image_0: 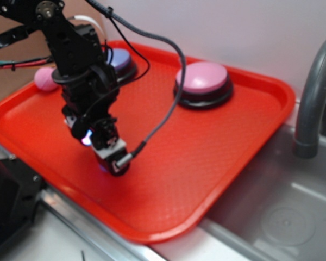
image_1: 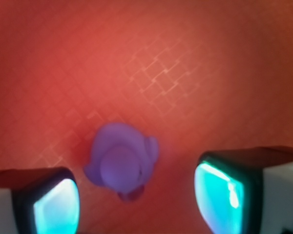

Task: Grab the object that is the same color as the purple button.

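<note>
In the wrist view a tiny purple duck [image_1: 122, 161] with a reddish beak sits on the red tray [image_1: 185, 63], between my two fingers and slightly ahead of them, closer to the left one. My gripper [image_1: 136, 202] is open and touches nothing. In the exterior view my gripper [image_0: 100, 145] is lowered close to the tray [image_0: 195, 163] near its front left, and the arm hides the duck. The purple button [image_0: 119, 61] stands at the tray's back left, partly behind the arm.
A pink-topped button [image_0: 204, 82] stands at the back right of the tray. A pink ball [image_0: 45, 79] lies at the tray's left rim. A grey faucet [image_0: 315, 98] and a metal sink [image_0: 282, 212] are to the right.
</note>
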